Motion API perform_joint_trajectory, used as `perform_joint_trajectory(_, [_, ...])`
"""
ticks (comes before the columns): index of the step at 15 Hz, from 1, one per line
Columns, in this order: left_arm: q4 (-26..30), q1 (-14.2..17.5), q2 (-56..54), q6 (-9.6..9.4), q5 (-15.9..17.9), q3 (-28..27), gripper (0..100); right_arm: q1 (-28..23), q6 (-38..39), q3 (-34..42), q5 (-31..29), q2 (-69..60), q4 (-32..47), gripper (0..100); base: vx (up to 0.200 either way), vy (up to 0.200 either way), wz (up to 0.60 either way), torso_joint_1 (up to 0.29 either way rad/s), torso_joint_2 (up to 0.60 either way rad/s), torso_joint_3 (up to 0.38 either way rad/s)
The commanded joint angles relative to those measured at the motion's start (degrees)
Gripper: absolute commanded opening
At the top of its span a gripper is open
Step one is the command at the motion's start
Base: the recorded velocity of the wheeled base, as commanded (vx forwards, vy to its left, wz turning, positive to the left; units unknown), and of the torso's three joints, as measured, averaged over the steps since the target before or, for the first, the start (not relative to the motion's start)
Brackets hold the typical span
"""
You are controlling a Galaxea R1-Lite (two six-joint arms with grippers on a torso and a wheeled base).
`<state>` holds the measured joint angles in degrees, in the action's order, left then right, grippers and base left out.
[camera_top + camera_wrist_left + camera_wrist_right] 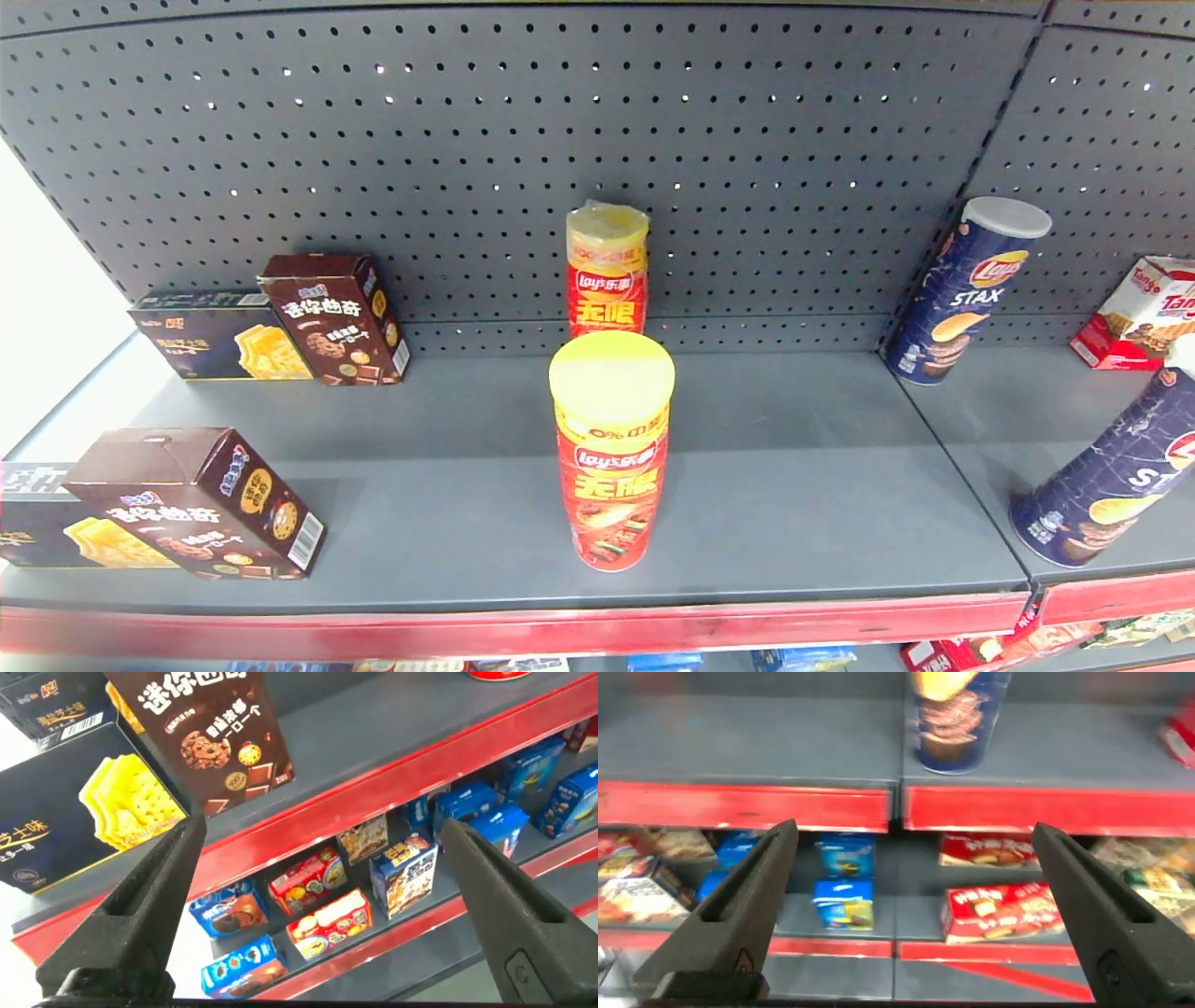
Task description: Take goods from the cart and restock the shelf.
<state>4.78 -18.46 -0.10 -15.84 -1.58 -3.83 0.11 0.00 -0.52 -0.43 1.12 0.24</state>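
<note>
a grey shelf (794, 448) with a red front edge is seen from above, backed by a grey pegboard (467, 140). nine goods are counted on it.

at the left, four boxes are set in two pairs. by the pegboard, the back cracker box (219, 341) is laid just beside the back cookie box (331, 317). at the front edge, the front cracker box (65, 541) is partly covered by the front cookie box (196, 499).

in the middle, two red cans with yellow lids are stood upright, in line and apart: the back red can (607, 271) at the pegboard and the front red can (611, 457) nearer the edge.

at the right, two dark blue cans are seen: the back blue can (962, 294) by the pegboard and the front blue can (1111, 485) near the edge. farthest right, one red and white box (1134, 313) is placed at the back.

the left gripper (320, 829) is held before the red edge below the left boxes, its fingers spread apart and empty. the right gripper (913, 829) is held below a blue can, likewise spread and empty. small packs (318, 919) are stacked on the level beneath.
</note>
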Motion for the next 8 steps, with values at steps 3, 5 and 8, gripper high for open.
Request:
perform_joint_trajectory(3, [0.23, 1.76, 2.21, 1.33, -3.51, -0.04, 100, -0.02, 0.53, 0.44, -1.33, -0.42, -0.07, 100, 0.0, 0.0, 0.0, 0.0, 0.0, 0.0])
perform_joint_trajectory(5, [0.23, 6.68, 8.1, 2.39, -4.66, -0.04, 100, -0.02, 0.53, 0.52, -1.33, -0.42, -0.07, 100, 0.0, 0.0, 0.0, 0.0, 0.0, 0.0])
perform_joint_trajectory(8, [0.14, 18.28, 9.59, 3.0, -3.51, 0.05, 100, -0.11, 0.53, 0.44, -1.24, -0.42, -0.07, 100, 0.0, 0.0, 0.0, 0.0, 0.0, 0.0])
